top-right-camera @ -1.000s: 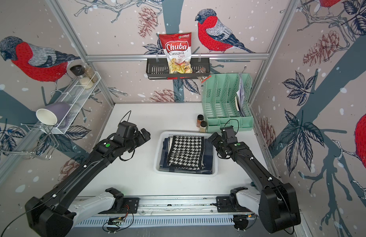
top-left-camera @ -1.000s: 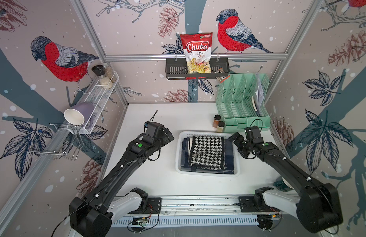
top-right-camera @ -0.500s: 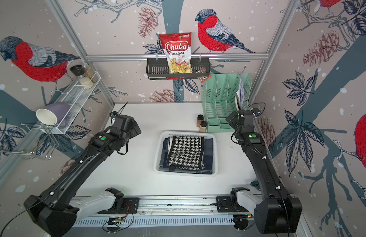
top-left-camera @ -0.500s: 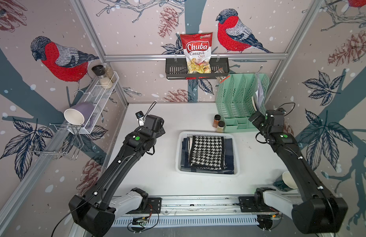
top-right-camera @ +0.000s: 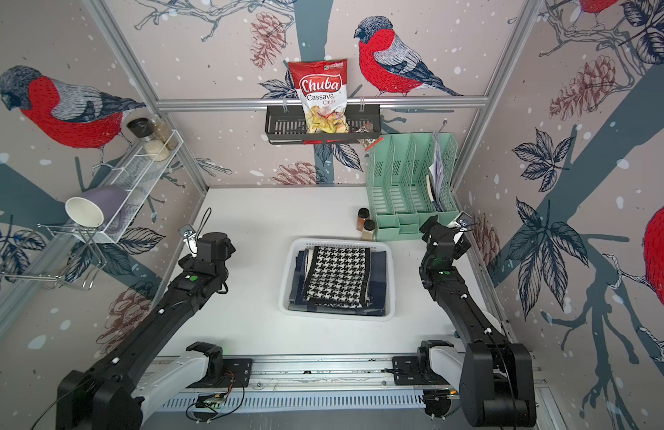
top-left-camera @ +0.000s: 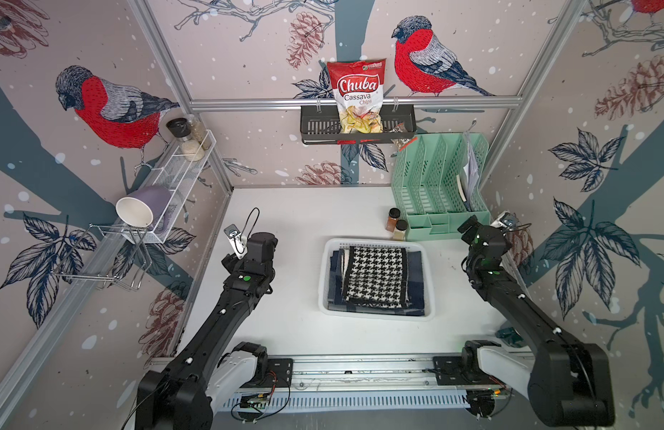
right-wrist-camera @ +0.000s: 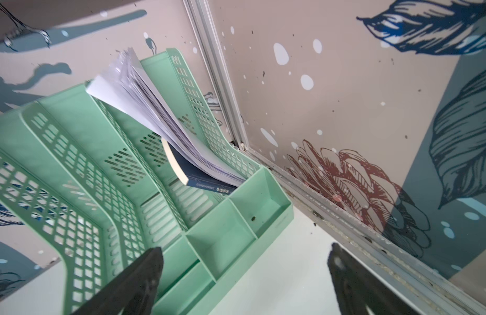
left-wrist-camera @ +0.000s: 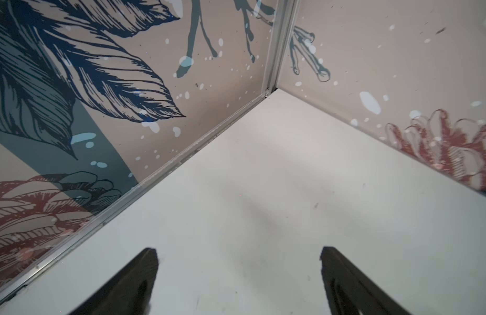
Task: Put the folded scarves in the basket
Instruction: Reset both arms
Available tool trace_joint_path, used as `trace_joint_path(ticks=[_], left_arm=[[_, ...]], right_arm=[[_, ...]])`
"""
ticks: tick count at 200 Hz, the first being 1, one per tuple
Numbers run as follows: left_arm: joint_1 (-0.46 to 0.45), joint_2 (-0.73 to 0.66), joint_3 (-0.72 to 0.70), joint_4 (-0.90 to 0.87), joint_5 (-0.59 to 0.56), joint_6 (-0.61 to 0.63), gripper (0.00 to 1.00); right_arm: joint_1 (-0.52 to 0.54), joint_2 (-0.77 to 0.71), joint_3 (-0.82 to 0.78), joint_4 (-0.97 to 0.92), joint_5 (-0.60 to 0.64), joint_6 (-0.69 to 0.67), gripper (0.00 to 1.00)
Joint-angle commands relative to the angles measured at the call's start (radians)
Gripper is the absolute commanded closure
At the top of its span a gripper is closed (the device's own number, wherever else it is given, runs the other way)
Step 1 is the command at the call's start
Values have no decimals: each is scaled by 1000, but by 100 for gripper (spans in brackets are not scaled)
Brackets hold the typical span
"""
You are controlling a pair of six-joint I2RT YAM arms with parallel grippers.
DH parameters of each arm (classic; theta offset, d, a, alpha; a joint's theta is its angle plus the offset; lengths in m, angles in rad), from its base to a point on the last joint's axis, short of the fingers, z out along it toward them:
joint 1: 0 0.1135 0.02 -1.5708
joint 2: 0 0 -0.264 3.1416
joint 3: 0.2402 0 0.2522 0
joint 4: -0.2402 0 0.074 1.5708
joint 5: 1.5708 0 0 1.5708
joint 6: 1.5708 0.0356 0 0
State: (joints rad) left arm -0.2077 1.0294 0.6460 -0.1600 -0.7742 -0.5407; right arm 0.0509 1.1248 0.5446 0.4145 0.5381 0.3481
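The left gripper (left-wrist-camera: 237, 252) and right gripper (right-wrist-camera: 244, 248) both gape wide and hold nothing, each well apart from the shallow white perforated plastic basket (top-left-camera: 375, 242). Inside it the folded black-and-white houndstooth fabric scarf (top-left-camera: 373, 277) lies flat. It is likely light, soft and floppy, and best pinched at opposite edges.

The only clear lettering is on the red-and-white snack bag (top-left-camera: 358, 95) in the black wire shelf (top-left-camera: 315, 128), far beyond and above the left claw (left-wrist-camera: 237, 253): "Chuba" in large white script, "Cassava Chips" beneath. Its small green top logo is unreadable. Just ahead of the right claw (right-wrist-camera: 246, 251), the dark blue book (right-wrist-camera: 206, 185) in the mint-green organiser (right-wrist-camera: 220, 240) bears pale print too small to read.
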Motion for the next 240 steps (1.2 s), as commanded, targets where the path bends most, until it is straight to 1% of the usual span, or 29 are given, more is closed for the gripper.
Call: trace_joint_path(ticks=[1, 13, 25, 44, 57, 78, 84, 91, 101, 110, 120, 132, 147, 164, 174, 187, 205, 218, 227, 240], left_arm=[[22, 106, 2, 158, -146, 43, 5], [41, 193, 40, 87, -174, -26, 5], [50, 243, 33, 125, -176, -31, 6], [50, 273, -12, 279, -163, 17, 8], [50, 295, -30, 361, -163, 56, 8], [53, 343, -98, 550, -148, 182, 9], [56, 353, -116, 582, -153, 199, 9], [67, 362, -126, 586, -161, 174, 11], [83, 368, -144, 584, -156, 99, 12], [91, 371, -163, 606, -132, 76, 13], [92, 382, -184, 673, -103, 100, 13], [91, 396, -180, 713, -59, 157, 12], [92, 423, -175, 772, 11, 257, 11], [96, 446, -174, 851, 146, 355, 11], [96, 462, -171, 888, 202, 393, 5], [96, 491, -149, 903, 244, 424, 5], [98, 523, -131, 929, 271, 466, 5], [99, 531, -188, 1059, 290, 491, 5], [106, 510, -199, 1044, 326, 484, 7], [111, 489, -250, 1120, 363, 494, 9]], right_arm=[[-2, 42, -51, 197, 74, -68, 0], [-2, 77, -60, 215, 81, -66, 0], [-2, 106, -65, 223, 93, -60, 0], [-1, 124, -105, 327, 91, -76, 0], [1, 174, -114, 362, 87, -80, 0], [11, 211, -155, 472, 73, -89, 0], [15, 217, -168, 513, 76, -112, 0], [21, 216, -171, 527, 83, -123, 0], [20, 225, -184, 579, 77, -149, 0], [20, 226, -193, 611, 72, -171, 0], [18, 228, -206, 652, 66, -192, 0], [19, 229, -217, 682, 47, -206, 0], [22, 230, -223, 700, 33, -212, 0], [24, 228, -237, 729, 27, -216, 0], [30, 218, -241, 719, 45, -217, 0], [46, 199, -236, 654, 79, -209, 0], [69, 176, -252, 629, 105, -216, 0], [78, 169, -262, 633, 119, -216, 0], [84, 166, -265, 632, 132, -215, 0], [91, 157, -275, 631, 133, -214, 0]])
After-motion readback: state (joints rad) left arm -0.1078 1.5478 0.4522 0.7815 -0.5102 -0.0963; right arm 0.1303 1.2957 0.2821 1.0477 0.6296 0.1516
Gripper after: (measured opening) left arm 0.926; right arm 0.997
